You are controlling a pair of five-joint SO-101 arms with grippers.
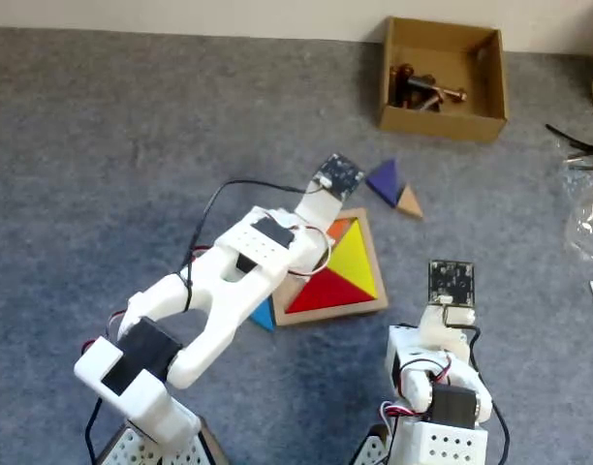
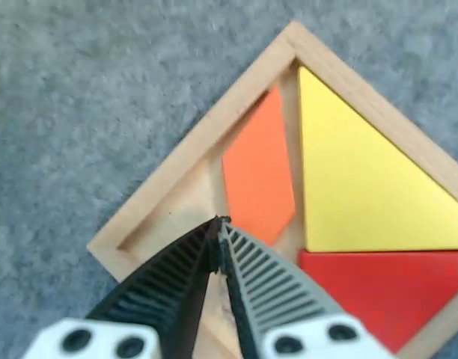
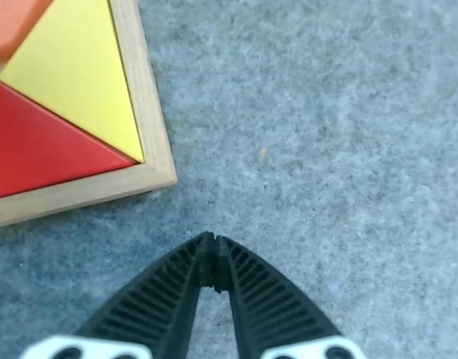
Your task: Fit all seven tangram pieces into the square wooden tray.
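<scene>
**Both grippers shut and empty; three pieces lying in the tray**

The left gripper (image 2: 220,224) is hovering over the wooden tray (image 2: 195,142) with its two fingers pressed together at the tips, gripping nothing. Its tips are pointing at the bare floor of the tray, right at the near edge of the orange piece (image 2: 259,176). That piece is lying flat just ahead of the tips, close to the tray's corner. Beyond the orange piece, to one side of the fingers, the yellow triangle (image 2: 364,179) is lying flat in the tray. The red triangle (image 2: 379,292) is sitting alongside it, edge to edge, next to the gripper's own body.

The right gripper (image 3: 212,247) is hanging over the grey carpet, likewise closed tip to tip and carrying nothing. A corner of the tray is lying ahead of it and off to one side, apart from the tips.

From above, a blue piece (image 1: 263,315) is peeking out from under the left arm, just outside the tray's edge. Farther out past the left gripper, a purple triangle (image 1: 385,180) and a tan triangle (image 1: 409,201) are lying on the carpet, touching each other. A cardboard box (image 1: 442,121) is sitting beyond them.
</scene>
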